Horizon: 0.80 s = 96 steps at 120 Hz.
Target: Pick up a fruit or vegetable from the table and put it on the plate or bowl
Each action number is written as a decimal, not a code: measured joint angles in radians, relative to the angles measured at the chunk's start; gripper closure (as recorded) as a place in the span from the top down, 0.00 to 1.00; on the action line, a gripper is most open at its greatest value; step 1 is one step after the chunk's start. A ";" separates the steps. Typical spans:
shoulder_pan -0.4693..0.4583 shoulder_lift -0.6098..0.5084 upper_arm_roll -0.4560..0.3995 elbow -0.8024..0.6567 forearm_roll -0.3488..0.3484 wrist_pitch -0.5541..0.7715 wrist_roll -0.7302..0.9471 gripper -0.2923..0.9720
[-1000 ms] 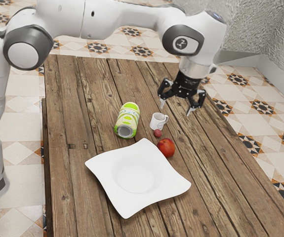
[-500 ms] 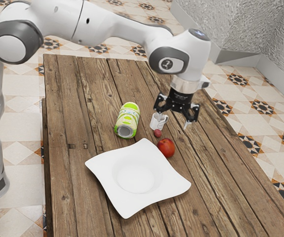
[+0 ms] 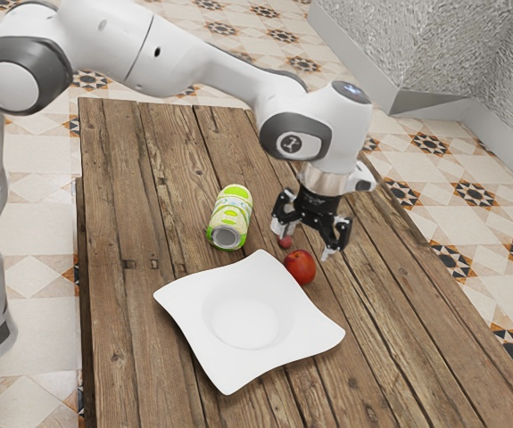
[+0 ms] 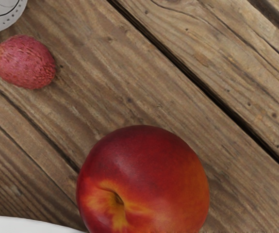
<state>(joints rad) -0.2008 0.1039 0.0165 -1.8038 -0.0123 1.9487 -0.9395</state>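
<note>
Now, plate (image 3: 238, 323): white, square with wavy edges, lying flat on the tabletop (image 3: 149, 178) toward the near side; its whole white face shows, with no fruit on it. One corner of it shows in the wrist view (image 4: 13, 225), just beside the peach.
Cup (image 4: 1, 12): white with dark lettering, seen as a sliver in the wrist view, close to the small red fruit; what it holds cannot be told.
Can (image 3: 229, 216): green and white, lying on its side on the tabletop beyond the plate, its grey end turned toward the plate; apart from both fruits.
Peach (image 3: 300, 266): red with an orange-yellow patch, resting on the wood just off the plate's far corner on the exterior view's right. In the wrist view (image 4: 143, 182) it sits large and close under the hand.
Small red fruit (image 3: 284, 241): rough-skinned, on the wood between the peach and the cup, near but not touching either (image 4: 24, 61).
Claw (image 3: 308, 242): black, pointing straight down, fingers spread wide and gripping nothing; it hangs low over the tabletop just behind the peach, one fingertip by the small red fruit, the other on the peach's far side.
Arm: white, coming in from the exterior view's upper left, bent at the wrist so the hand drops vertically.
</note>
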 joint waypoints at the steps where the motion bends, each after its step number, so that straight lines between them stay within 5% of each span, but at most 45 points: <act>1: 0.000 -0.001 0.000 -0.003 0.000 0.002 0.003 0.77; 96: 0.015 0.024 0.008 -0.080 -0.007 0.167 0.257 0.77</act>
<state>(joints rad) -0.1859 0.1278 0.0249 -1.8835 -0.0191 2.1153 -0.6827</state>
